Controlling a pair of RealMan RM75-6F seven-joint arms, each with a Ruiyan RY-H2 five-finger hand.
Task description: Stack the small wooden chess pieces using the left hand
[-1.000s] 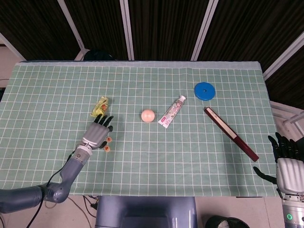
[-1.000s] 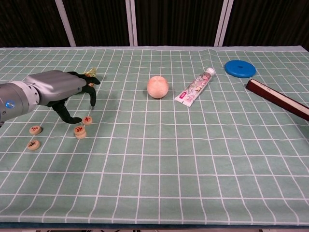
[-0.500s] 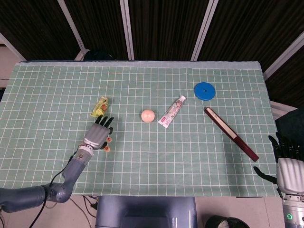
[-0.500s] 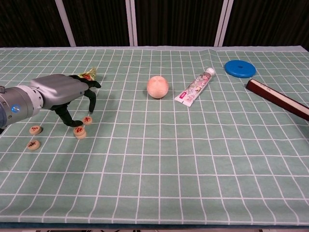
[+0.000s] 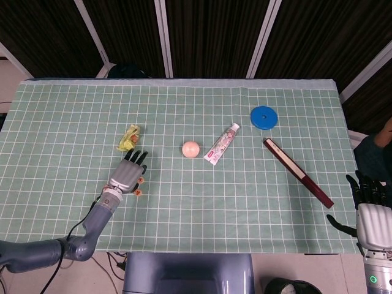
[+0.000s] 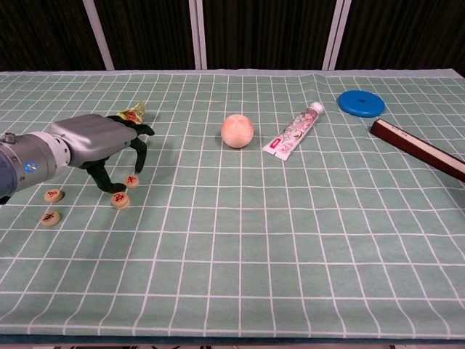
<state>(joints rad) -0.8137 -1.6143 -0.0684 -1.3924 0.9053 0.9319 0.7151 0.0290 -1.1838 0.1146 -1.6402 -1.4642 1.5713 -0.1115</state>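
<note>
Several small round wooden chess pieces lie at the table's front left. In the chest view one piece (image 6: 131, 179) sits under the fingertips of my left hand (image 6: 102, 142), and another (image 6: 120, 200) lies just by the thumb tip. Two more pieces (image 6: 52, 195) (image 6: 49, 217) lie apart, further left. The left hand arches over the first two with its fingers spread and holds nothing. In the head view the left hand (image 5: 125, 174) covers most of the pieces; two (image 5: 140, 180) (image 5: 137, 192) peek out at its right. My right hand (image 5: 370, 211) rests off the table's right edge, fingers apart.
A yellow-green wrapper (image 6: 132, 113) lies just beyond the left hand. A peach ball (image 6: 237, 131), a tube (image 6: 293, 136), a blue disc (image 6: 361, 102) and a dark red stick (image 6: 418, 149) lie in the middle and at the right.
My left hand has lowered slightly over the two nearest pieces, and its thumb tip has come down beside the nearer one. The pieces and the right hand have not moved.
</note>
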